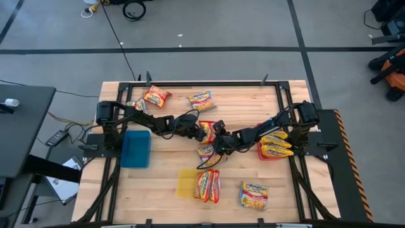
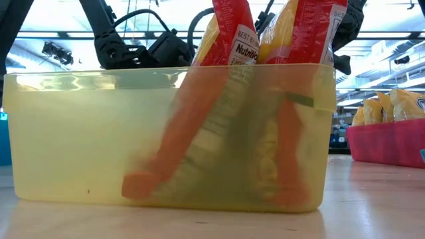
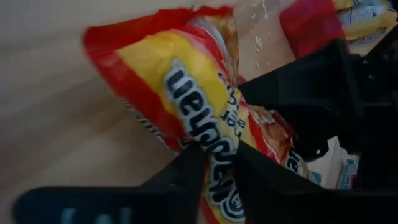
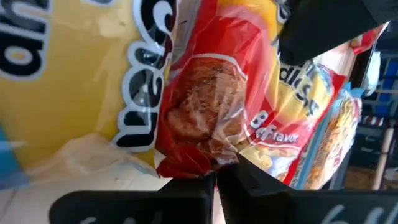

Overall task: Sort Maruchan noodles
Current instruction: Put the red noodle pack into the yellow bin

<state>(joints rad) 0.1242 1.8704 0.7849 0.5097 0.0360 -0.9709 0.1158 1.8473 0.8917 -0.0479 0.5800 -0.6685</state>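
Note:
My left gripper (image 1: 204, 131) is at mid-table, closing on a red-and-yellow Maruchan packet (image 3: 186, 93). My right gripper (image 1: 219, 140) is right beside it, shut on the same packet (image 4: 205, 106). Another packet (image 1: 207, 154) lies flat on the table just below them. Two red-orange packets (image 1: 207, 185) lean in the yellow tray (image 1: 185, 183); in the low view they (image 2: 232, 40) stick up above its wall. Yellow packets (image 1: 276, 144) sit in the red tray (image 1: 262, 154). Loose packets lie at the far side (image 1: 156, 96), (image 1: 200, 100), and one near the front (image 1: 254, 194). My left gripper is closing its two fingers on the red-and-yellow packet, across the printed face near one end (image 3: 219, 177). The rest of the packet sticks out past the fingertips, above the wood. My right gripper pinches the same packet by its crimped end seam (image 4: 193, 165), with the fingers (image 4: 249, 180) closed on that edge. The packet's body extends forward from the fingertips, beside a yellow packet (image 4: 93, 62) and toward my left gripper.
The blue tray (image 1: 135, 149) sits at the left, by the left arm's base. The two grippers are crowded together at mid-table. Bare wood shows at the near left and between the yellow and red trays.

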